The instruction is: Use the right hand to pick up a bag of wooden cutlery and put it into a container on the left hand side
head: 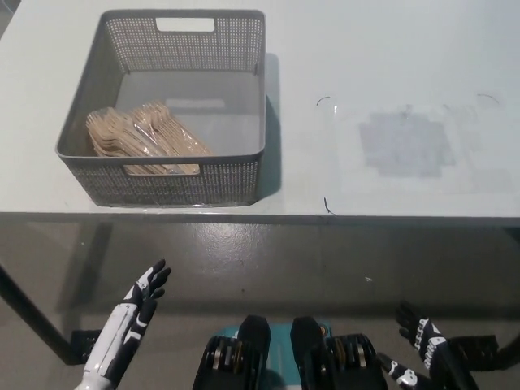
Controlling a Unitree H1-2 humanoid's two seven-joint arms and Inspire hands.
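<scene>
Right robot hand: low, under the bench edge at the bottom right, fingers spread, holding nothing.
Left robot hand: at the lower left, fingers apart, also empty.
Bags of wooden cutlery: inside the grey container, at its front left corner.
Risk: if you raise the right arm, I think it may knock the bench edge from below; also you see no bag on the bare bench to pick.
Count: one container; the bags overlap, at least two, exact number unclear.
</scene>
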